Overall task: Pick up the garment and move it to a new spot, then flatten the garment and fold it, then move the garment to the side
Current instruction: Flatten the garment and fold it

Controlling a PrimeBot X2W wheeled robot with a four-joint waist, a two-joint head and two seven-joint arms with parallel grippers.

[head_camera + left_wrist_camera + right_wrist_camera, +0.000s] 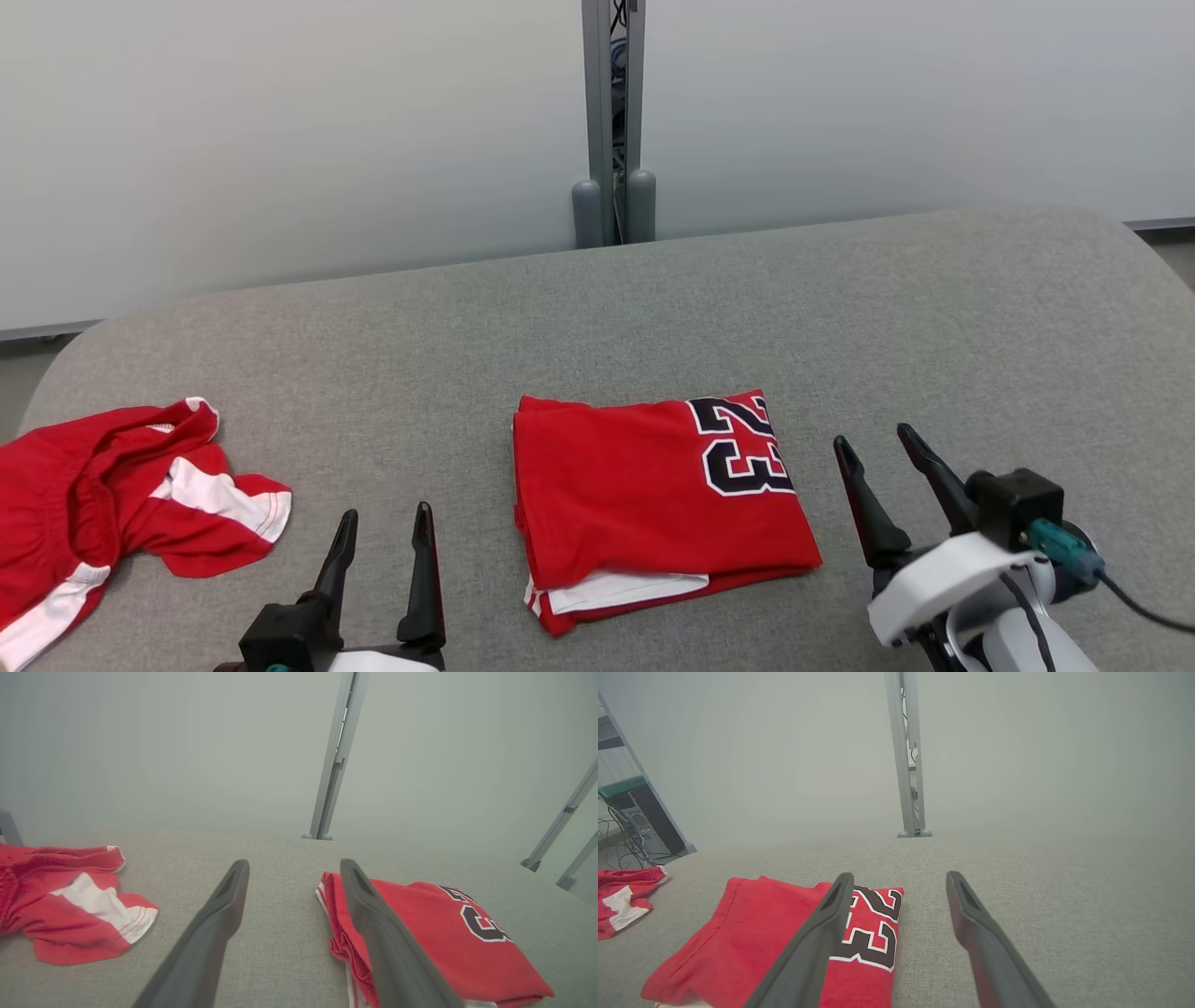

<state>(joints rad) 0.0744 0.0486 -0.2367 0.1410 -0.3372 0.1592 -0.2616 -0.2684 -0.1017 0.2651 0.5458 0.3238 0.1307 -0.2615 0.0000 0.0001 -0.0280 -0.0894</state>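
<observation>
A grey cloth-covered surface (653, 308) stretched across the head view. Near its front middle lay the red garment (644, 485), folded into a neat rectangle with a black "23" at its far right corner and a white edge showing underneath. A second red-and-white garment (112, 495) sat crumpled at the left edge, well apart. The right gripper (872, 436) hovered just right of the folded garment and the left gripper (387, 513) just left of it, both with fingers spread and holding nothing.

Soft, even, bright light; only faint shadows under the jersey (653, 485). Head view sharp. Wrist views hazy, far wall (140, 742) washed out, near fingers (205, 938) blurred.
</observation>
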